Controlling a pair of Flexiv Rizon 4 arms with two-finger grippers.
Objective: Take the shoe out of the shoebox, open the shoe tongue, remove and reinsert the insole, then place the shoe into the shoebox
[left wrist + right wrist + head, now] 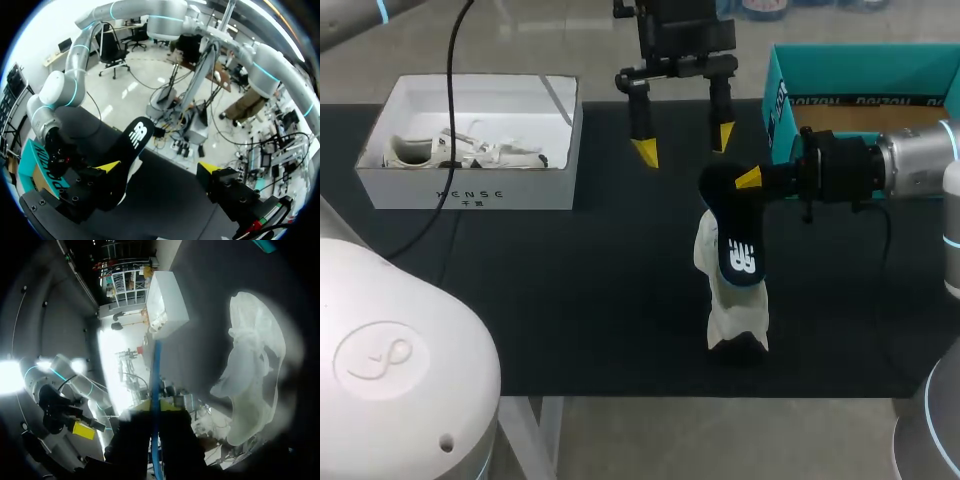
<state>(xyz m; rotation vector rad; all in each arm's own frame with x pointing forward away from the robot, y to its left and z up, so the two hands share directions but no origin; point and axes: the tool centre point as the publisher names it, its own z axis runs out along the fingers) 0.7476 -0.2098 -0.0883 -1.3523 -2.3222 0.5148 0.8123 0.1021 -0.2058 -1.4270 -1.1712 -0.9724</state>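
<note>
Right gripper [747, 182] is clamped on the dark insole [738, 245]!
The insole's lower end meets the white shoe [732, 318], which sits on the black table [570, 300] right of centre. Left gripper [683, 143] hovers just behind, fingers wide apart, holding nothing.

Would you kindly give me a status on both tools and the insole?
Left tool open, empty. Right tool shut on insole, right by white shoe. Insole's upper end close by one left finger.
</note>
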